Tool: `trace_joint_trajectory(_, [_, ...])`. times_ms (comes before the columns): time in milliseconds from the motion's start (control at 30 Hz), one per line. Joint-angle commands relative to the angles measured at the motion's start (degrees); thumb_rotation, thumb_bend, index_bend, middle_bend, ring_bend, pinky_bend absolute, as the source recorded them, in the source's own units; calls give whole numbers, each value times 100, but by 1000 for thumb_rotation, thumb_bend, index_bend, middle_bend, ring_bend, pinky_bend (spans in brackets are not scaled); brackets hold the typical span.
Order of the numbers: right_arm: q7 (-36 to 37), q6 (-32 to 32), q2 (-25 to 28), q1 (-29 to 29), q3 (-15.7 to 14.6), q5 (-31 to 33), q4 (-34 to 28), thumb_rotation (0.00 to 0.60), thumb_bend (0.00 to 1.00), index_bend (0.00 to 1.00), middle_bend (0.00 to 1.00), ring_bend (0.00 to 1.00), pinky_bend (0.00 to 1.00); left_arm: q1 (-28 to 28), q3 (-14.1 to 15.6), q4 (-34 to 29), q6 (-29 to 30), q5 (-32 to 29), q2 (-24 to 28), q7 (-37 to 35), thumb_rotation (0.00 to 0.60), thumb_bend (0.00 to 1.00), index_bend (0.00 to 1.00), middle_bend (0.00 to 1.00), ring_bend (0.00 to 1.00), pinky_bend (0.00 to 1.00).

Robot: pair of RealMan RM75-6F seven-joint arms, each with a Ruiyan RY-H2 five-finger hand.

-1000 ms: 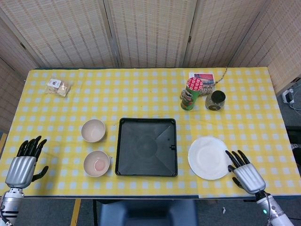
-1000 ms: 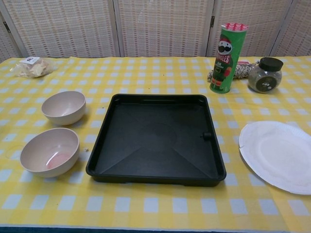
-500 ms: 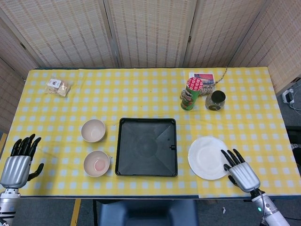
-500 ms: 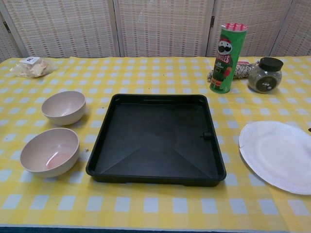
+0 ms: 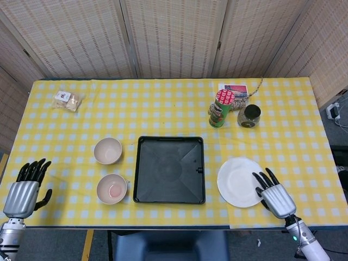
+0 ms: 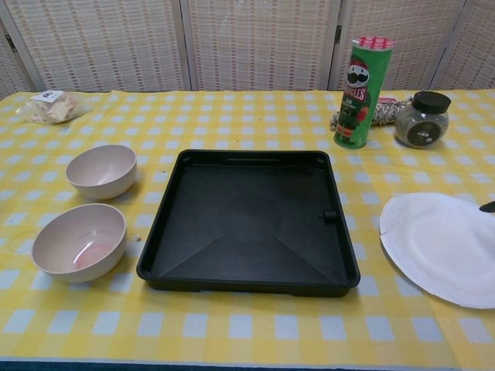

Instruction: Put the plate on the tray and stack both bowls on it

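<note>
A black square tray (image 5: 169,169) (image 6: 249,220) lies at the table's front middle, with nothing in it. To its right lies a white plate (image 5: 239,181) (image 6: 437,247). Two beige bowls stand left of the tray: the far one (image 5: 107,150) (image 6: 101,171) and the near one (image 5: 112,188) (image 6: 79,240), which has a pink smear inside. My right hand (image 5: 274,196) is open, its fingertips over the plate's right rim. Only a dark fingertip (image 6: 487,206) of it shows in the chest view. My left hand (image 5: 24,189) hovers open at the table's front left corner, apart from the bowls.
A green Pringles can (image 5: 221,108) (image 6: 357,91), a dark jar (image 5: 249,115) (image 6: 421,118) and a coil of rope with a card stand at the back right. A bagged snack (image 5: 67,100) (image 6: 52,106) lies at the back left.
My right hand has slid left, from beside the plate to over its right rim. My left hand has shifted a little near the front left corner.
</note>
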Motion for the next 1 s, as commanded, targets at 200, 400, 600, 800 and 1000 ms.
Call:
trace_joint_trajectory(200, [108, 224, -136, 23, 51, -16, 165, 600, 369, 679, 212, 180, 0, 28, -63, 27, 142, -66, -32, 80, 600, 464, 0, 80, 46, 34])
trace_joint_trajectory(400, [128, 208, -167, 33, 46, 28, 227, 600, 369, 694, 226, 181, 0, 30, -60, 34, 160, -46, -39, 85, 600, 464, 0, 80, 46, 35])
trace_joint_trajectory(600, [174, 121, -224, 70, 40, 72, 305, 600, 369, 694, 222, 181, 0, 24, -57, 45, 147, -49, -56, 114, 600, 465, 0, 80, 47, 33])
trace_joint_trajectory(800, [288, 50, -261, 111, -1, 77, 371, 600, 368, 673, 207, 175, 0, 25, -53, 47, 154, -41, -69, 145, 600, 464, 0, 81, 46, 35])
trace_joint_trajectory(1000, [267, -69, -254, 142, -23, 118, 354, 600, 368, 577, 161, 155, 0, 33, -52, 45, 176, -35, -76, 171, 600, 464, 0, 80, 46, 34])
